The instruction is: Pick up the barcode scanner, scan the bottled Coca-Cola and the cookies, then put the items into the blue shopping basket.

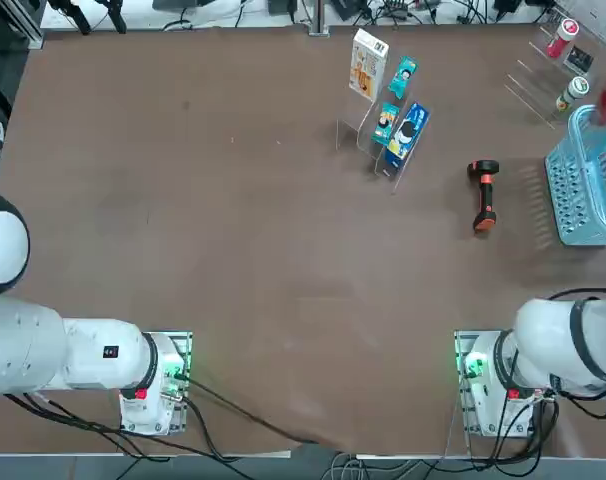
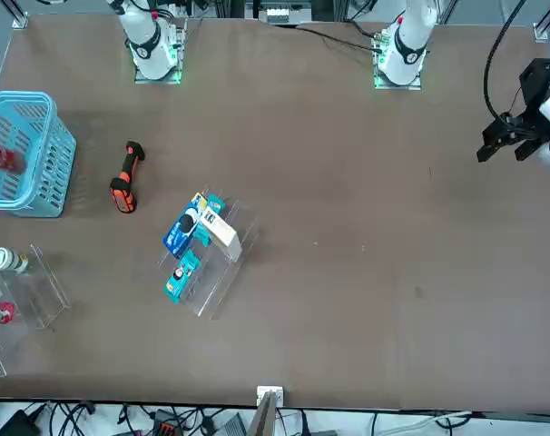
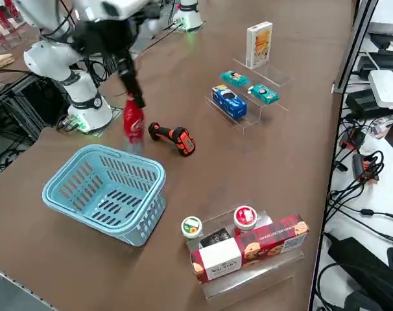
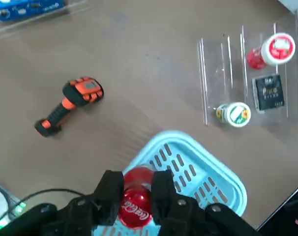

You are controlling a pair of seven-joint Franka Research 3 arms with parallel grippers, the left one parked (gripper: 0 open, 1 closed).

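Observation:
My right gripper [image 4: 135,183] is shut on the bottled Coca-Cola [image 4: 135,204], a slim bottle with a red label. In the right side view the bottle [image 3: 133,123] hangs upright from the gripper [image 3: 135,98] over the far rim of the blue shopping basket [image 3: 106,194], which has nothing lying in it. The barcode scanner [image 3: 174,138] lies on the table just beside the basket, its black handle and orange head plain in the top view [image 1: 484,196]. The cookies [image 3: 259,44], a white carton with an orange picture, stand upright on a clear rack [image 1: 368,64].
A blue packet [image 3: 227,101] and two teal packets [image 3: 264,94] sit on the same clear rack. A second clear rack [image 3: 264,272] near the basket holds a green-lidded pot [image 3: 191,227], a red-lidded pot [image 3: 245,217] and a long red box [image 3: 264,243].

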